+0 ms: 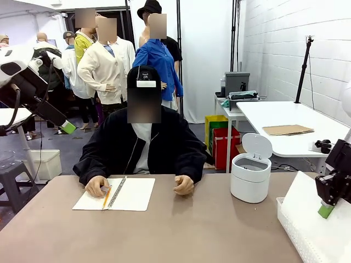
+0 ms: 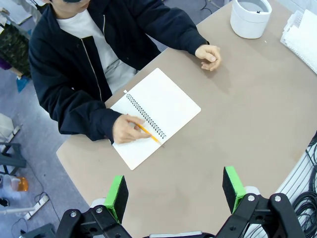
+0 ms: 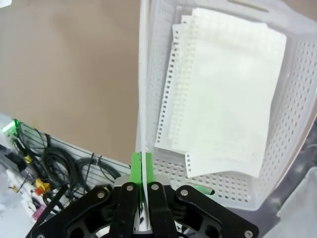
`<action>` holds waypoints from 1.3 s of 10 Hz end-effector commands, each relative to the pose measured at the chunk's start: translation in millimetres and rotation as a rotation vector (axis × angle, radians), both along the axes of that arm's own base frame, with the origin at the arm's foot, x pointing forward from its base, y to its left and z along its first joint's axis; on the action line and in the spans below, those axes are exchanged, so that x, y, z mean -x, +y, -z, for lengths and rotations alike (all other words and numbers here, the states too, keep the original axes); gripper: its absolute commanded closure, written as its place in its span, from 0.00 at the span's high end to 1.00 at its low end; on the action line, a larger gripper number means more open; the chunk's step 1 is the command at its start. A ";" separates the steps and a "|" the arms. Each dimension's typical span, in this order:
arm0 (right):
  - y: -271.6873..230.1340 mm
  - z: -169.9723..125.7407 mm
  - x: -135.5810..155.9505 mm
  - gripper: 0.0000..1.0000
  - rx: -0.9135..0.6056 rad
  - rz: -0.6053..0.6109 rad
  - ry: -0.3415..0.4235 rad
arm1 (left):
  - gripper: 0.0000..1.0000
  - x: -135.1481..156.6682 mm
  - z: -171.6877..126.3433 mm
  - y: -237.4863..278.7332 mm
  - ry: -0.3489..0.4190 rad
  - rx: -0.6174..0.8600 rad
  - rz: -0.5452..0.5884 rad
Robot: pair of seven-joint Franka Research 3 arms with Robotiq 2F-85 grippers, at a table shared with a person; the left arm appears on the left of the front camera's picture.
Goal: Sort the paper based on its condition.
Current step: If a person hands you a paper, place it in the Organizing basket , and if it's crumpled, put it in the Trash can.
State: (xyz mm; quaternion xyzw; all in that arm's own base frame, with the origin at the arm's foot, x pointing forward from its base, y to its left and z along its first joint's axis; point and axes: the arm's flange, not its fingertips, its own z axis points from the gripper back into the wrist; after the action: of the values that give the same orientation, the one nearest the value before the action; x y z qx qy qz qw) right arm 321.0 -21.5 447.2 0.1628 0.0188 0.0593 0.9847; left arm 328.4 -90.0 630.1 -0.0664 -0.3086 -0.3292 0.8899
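Right now my right gripper is pinched tight on a sheet of paper held over the white basket of stacked sheets, so next I'd lower and release it, while my left gripper hangs spread wide.

basket partly hidden behind paper, both cut by edge

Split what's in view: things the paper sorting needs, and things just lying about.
Job: sheet in the right gripper; stacked sheets; white basket; lidded bin, probably.
Lying about: spiral notebook; pencil; cardboard on the far table.
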 end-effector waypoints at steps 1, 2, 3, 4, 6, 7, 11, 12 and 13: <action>4.0 53.0 54.2 0.00 0.038 0.048 0.007 | 1.00 0.3 -0.2 0.3 -0.002 -0.003 -0.004; 3.4 60.0 49.7 0.00 0.071 0.074 -0.035 | 1.00 0.3 -0.2 0.3 -0.002 -0.003 -0.004; -2.9 63.8 42.9 0.00 0.071 0.095 -0.083 | 1.00 0.3 -0.2 0.3 -0.002 -0.003 -0.004; -5.0 68.5 38.1 0.00 0.076 0.129 -0.150 | 1.00 0.3 -0.2 0.3 -0.002 -0.003 -0.004; -13.0 0.9 -7.6 0.00 0.032 0.052 -0.035 | 1.00 0.3 -0.2 0.3 -0.002 -0.003 -0.004; -13.0 0.9 -7.6 0.00 0.032 0.052 -0.035 | 1.00 0.3 -0.2 0.3 -0.002 -0.003 -0.004; -13.0 0.9 -7.6 0.00 0.032 0.052 -0.035 | 1.00 0.3 -0.2 0.3 -0.002 -0.003 -0.004; -12.8 1.9 -10.1 0.00 0.033 0.052 -0.040 | 1.00 0.3 -0.2 0.3 -0.002 -0.003 -0.004; -8.9 13.0 -14.6 0.00 0.031 0.034 -0.067 | 1.00 0.3 -0.2 0.3 -0.002 -0.003 -0.004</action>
State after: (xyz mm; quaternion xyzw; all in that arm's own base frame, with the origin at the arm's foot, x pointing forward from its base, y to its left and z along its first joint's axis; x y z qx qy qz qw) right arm 332.8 -33.8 444.7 0.1448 -0.0068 0.0381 0.9887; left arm 328.4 -90.0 630.2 -0.0664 -0.3087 -0.3292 0.8899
